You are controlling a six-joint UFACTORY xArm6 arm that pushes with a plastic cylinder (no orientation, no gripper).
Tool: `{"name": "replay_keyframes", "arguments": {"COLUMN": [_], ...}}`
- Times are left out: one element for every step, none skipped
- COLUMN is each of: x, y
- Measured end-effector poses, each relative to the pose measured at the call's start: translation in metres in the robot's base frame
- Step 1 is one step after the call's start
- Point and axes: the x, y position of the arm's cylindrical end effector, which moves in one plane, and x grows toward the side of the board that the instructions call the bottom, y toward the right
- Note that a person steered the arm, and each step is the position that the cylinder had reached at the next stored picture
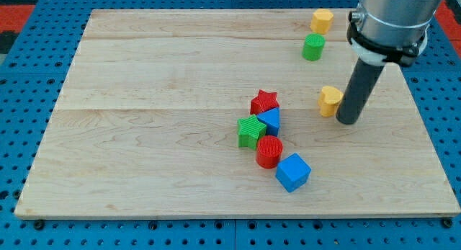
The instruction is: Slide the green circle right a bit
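Note:
The green circle (313, 47) is a small green cylinder near the view's top right, just below a yellow hexagon block (322, 20). My tip (347, 121) is the lower end of the dark rod, well below and to the right of the green circle. It stands right beside a yellow block (330, 100), on that block's right side, touching or nearly so.
A cluster lies at the board's middle: a red star (264, 101), a blue triangle (270, 120), a green star (251, 130), a red cylinder (269, 151) and a blue cube (293, 172). The wooden board (144, 99) lies on a blue pegboard.

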Motion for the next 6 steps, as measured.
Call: {"name": "replay_keyframes", "arguments": {"x": [-0.039,-0.046,-0.091,-0.109,-0.142,-0.153], "y": [0.000,-0.003,-0.054,-0.091,-0.071,-0.051]}}
